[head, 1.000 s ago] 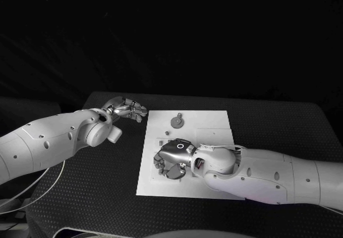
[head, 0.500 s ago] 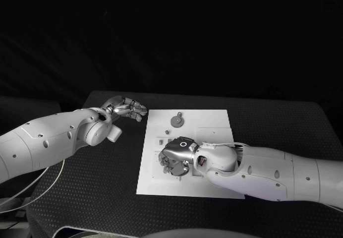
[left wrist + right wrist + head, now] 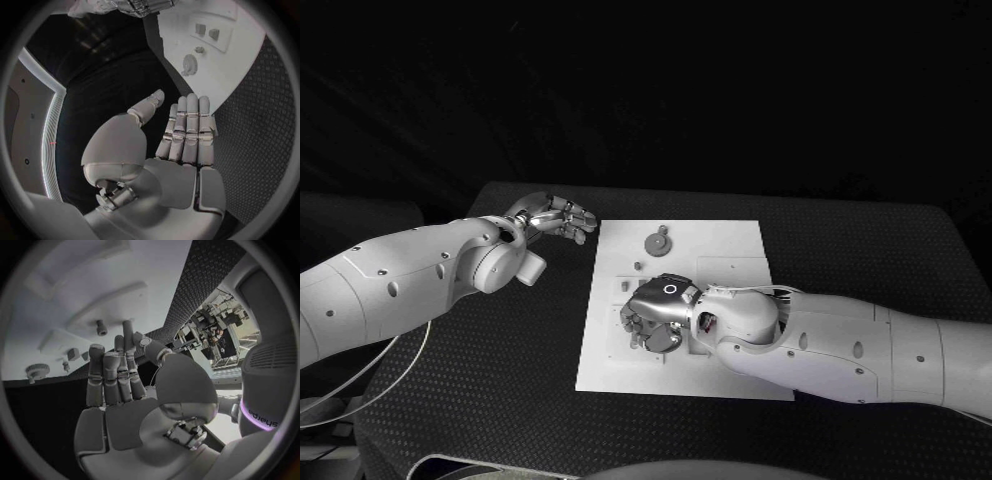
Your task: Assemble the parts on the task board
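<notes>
A: What carries everything?

B: A black table (image 3: 473, 400) with a dimpled surface. The white task board (image 3: 718, 375) lies flat in its middle, long side running away from the robot.

A: And the arms?

B: The right arm (image 3: 877, 350) reaches in across the near right corner of the task board. Its right hand (image 3: 658, 312) hangs over the board's left half, palm down, close to the plate. The left arm (image 3: 401, 285) lies over the table to the left of the board, and the left hand (image 3: 557, 218) sits off the board's far left corner, above bare table.

A: How are the fingers?

B: In the left wrist view the left hand's fingers (image 3: 187, 127) lie straight and side by side, the thumb set a little apart, with nothing in them. In the right wrist view the right hand's fingers (image 3: 111, 372) stand nearly straight and close together, and a small peg shows between the thumb and index finger. From the head view I cannot tell whether they touch anything beneath the palm.

A: Where are the parts?

B: A round gear-like part (image 3: 656, 243) lies on the far end of the board, well clear of both hands. The right wrist view shows a small peg (image 3: 100, 327) standing on the board just beyond the fingertips, and a small toothed wheel (image 3: 36, 371) off to one side.
</notes>
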{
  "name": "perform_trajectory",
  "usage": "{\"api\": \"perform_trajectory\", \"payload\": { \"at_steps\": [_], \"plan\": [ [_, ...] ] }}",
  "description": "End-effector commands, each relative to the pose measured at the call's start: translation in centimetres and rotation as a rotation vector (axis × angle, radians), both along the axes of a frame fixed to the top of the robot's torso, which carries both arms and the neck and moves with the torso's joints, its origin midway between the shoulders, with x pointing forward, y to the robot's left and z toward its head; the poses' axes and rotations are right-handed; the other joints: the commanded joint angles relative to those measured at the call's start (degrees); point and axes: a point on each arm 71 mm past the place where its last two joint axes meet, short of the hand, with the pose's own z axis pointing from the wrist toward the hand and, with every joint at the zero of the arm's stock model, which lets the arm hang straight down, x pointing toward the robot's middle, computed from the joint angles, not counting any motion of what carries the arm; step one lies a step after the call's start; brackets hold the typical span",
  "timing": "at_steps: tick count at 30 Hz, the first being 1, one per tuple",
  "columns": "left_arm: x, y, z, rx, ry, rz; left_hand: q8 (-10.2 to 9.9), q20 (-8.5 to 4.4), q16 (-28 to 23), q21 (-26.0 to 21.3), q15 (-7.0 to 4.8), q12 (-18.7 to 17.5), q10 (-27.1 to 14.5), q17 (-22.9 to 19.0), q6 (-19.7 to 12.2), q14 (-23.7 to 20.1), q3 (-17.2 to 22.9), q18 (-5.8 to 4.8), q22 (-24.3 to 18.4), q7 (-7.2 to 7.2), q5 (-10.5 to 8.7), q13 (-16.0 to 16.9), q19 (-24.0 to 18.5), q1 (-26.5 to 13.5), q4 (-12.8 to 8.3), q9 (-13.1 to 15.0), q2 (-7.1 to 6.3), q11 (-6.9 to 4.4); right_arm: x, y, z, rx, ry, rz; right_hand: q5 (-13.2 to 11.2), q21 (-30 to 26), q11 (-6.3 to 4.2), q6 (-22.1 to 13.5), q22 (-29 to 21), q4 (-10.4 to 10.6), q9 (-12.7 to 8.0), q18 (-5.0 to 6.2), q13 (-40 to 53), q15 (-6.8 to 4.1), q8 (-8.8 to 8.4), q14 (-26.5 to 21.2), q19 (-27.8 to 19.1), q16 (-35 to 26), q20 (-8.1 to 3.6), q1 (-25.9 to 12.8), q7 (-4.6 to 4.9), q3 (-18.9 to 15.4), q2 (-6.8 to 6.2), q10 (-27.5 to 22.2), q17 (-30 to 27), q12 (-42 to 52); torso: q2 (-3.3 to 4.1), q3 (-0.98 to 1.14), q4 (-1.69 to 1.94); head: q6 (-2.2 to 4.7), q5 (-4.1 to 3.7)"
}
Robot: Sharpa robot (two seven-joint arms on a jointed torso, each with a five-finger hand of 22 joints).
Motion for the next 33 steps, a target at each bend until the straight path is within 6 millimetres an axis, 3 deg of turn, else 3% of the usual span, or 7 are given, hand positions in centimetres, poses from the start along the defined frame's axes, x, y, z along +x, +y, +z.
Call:
{"api": "perform_trajectory", "payload": {
  "at_steps": [1,33],
  "plan": [
    [-0.01,-0.22,0.14,-0.014,-0.004,-0.015,0.0,0.26,-0.3,-0.2,0.28,0.0,-0.4,0.1,0.0,0.0,-0.2,0.60,0.1,0.27,0.06,-0.1,0.2,-0.3,0.2,-0.1,-0.02,-0.04,-0.23,-0.13,-0.62,-0.039,0.020,0.013,0.2,0.3,-0.09,0.4,1.1,0.0,0.1,1.31,0.1,-0.42,0.23,0.1,0.1,0.2,-0.43,1.1,0.08,0.3,0.64,0.5,0.1,0.1,0.00,0.00,0.01,-0.04,-0.03],
    [-0.03,-0.26,0.12,-0.014,-0.002,-0.017,0.0,0.27,-0.5,-0.3,0.28,0.0,-0.5,0.3,0.0,0.0,-0.2,0.60,0.2,0.27,0.06,-0.1,0.2,-0.3,0.2,-0.1,-0.01,-0.04,-0.77,0.49,-0.57,-0.043,-0.006,0.032,0.2,0.4,-0.12,0.5,1.1,0.0,0.1,1.31,0.2,-0.45,0.20,0.0,0.0,0.2,-0.43,1.3,0.04,0.2,0.67,0.6,0.1,0.0,0.00,0.01,-0.04,-0.14,0.06]
  ]
}}
